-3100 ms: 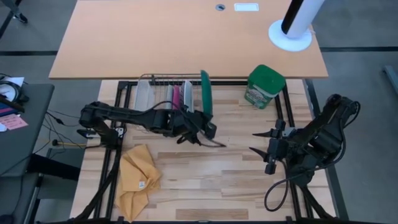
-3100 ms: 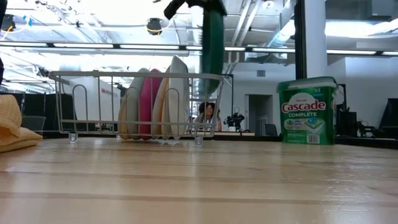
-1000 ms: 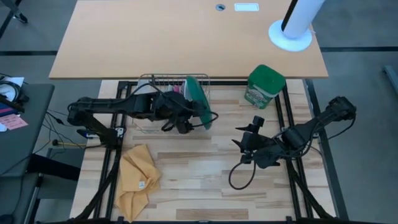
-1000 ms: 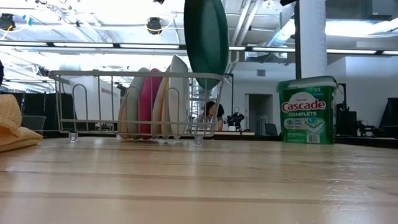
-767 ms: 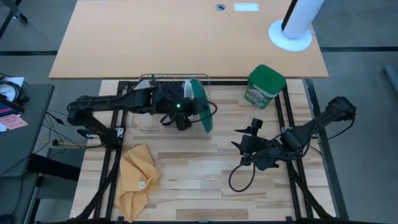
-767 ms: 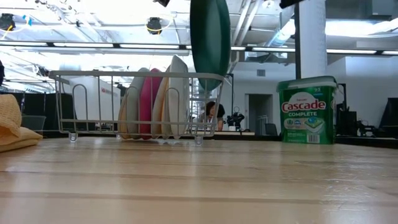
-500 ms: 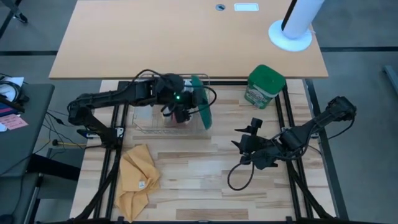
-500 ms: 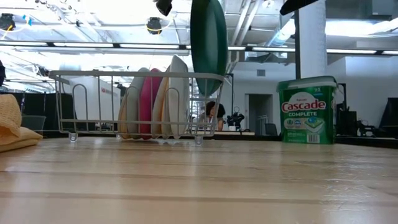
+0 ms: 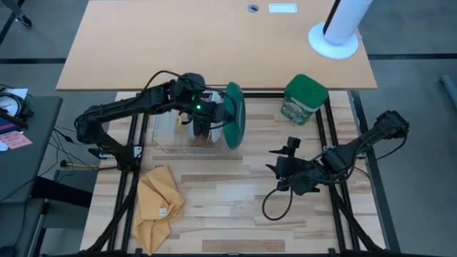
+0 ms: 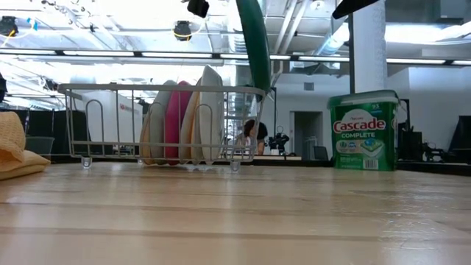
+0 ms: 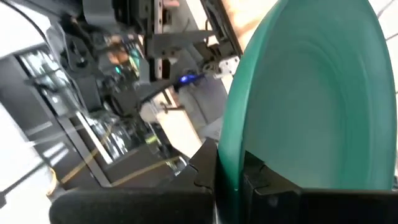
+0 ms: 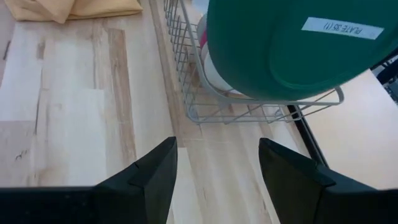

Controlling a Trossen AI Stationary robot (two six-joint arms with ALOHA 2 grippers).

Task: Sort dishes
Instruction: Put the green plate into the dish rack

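A large dark green plate (image 9: pixel 235 118) hangs on edge above the right end of the wire rack (image 9: pixel 178 121), with my left gripper (image 9: pixel 220 116) shut on it. In the low view the green plate (image 10: pixel 255 44) shows edge-on, tilted, above the rack's top wire (image 10: pixel 162 90). Grey (image 10: pixel 157 121), pink (image 10: pixel 176 118) and pale (image 10: pixel 210 110) plates stand on edge between the rack's wires. My right gripper (image 9: pixel 280 168) hovers open over the table to the right of the rack, and its wrist view faces the green plate's back (image 12: pixel 280 50). My left gripper pinches the green plate's rim (image 11: pixel 227 163) between its two fingers (image 11: pixel 261 186). The fingers reach in from the table's left, nearly level. The plate stands on edge, a little tilted, lifted clear of the rack.
A green detergent canister (image 9: pixel 305 98) stands at the back right. A yellow cloth (image 9: pixel 158 203) lies crumpled near the front left. A white post base (image 9: pixel 333 39) sits on the brown desk beyond. Bare wood lies between the rack and the near edge.
My left gripper has swung toward the table's far edge over the rack and turned, carrying the green plate. The plate has turned from edge-on to showing more of its face in the high view, and has stayed lifted clear above the rack's right end.
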